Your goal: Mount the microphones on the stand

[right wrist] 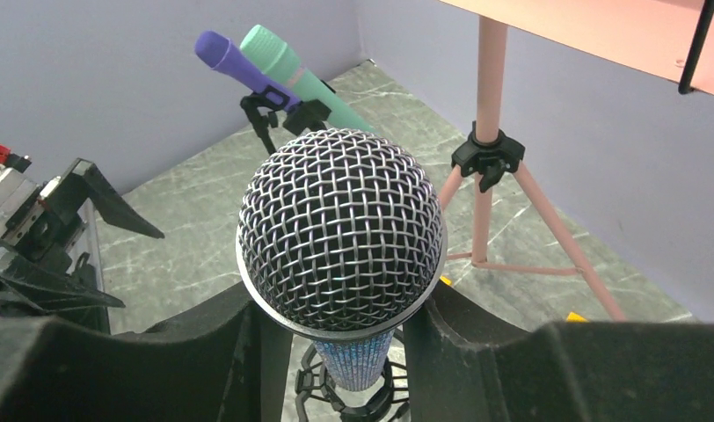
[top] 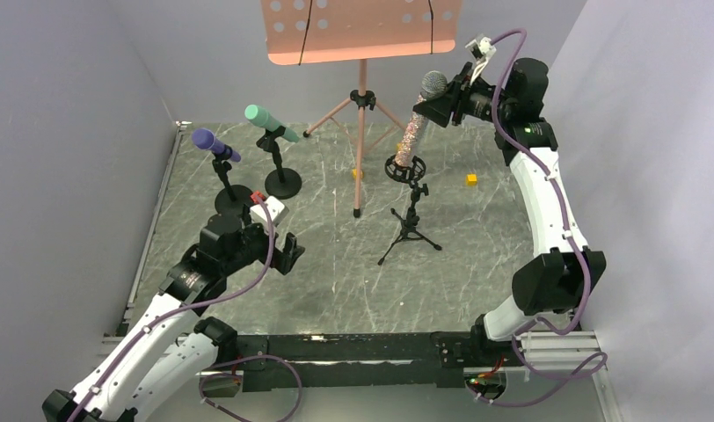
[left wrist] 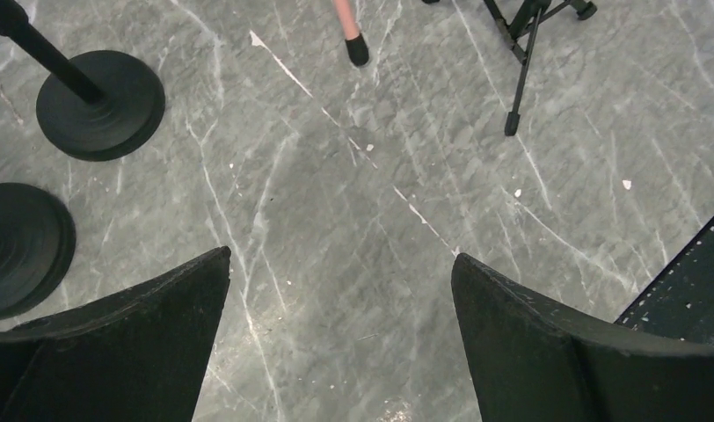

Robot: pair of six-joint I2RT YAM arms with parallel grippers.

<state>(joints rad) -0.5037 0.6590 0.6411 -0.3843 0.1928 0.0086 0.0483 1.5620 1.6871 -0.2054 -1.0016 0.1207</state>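
silver mesh on the head of the glittery microphone (right wrist: 340, 229) fills the middle of the right wrist view. the right claw (top: 434, 105) is clenched on the body just under that head, a dark finger on each side. in the overhead view the microphone slants from upper right down to lower left. its tail meets the black ring mount (top: 404, 169) atop the little tripod stand (top: 412, 227), just right of centre. the wrist view shows the ring around the tail at the bottom edge, but we cannot tell how deep it sits.

the purple microphone (top: 214, 145) and the green microphone (top: 270, 123) are clipped on their round-based stands (top: 283, 183) at upper left, so we judge this one the last of three. the left claw (left wrist: 340, 255) hangs released over the tabletop (left wrist: 353, 158), nothing between its fingers.

to do this step well, we would push along the microphone's own slant, not straight down, so the tail slides through the ring instead of levering it. the tripod looks light and may tip or skate, so we would go gently. we would unclench only once the ring holds the body unaided, then back out clear of the pink music stand (top: 362, 105) close by.
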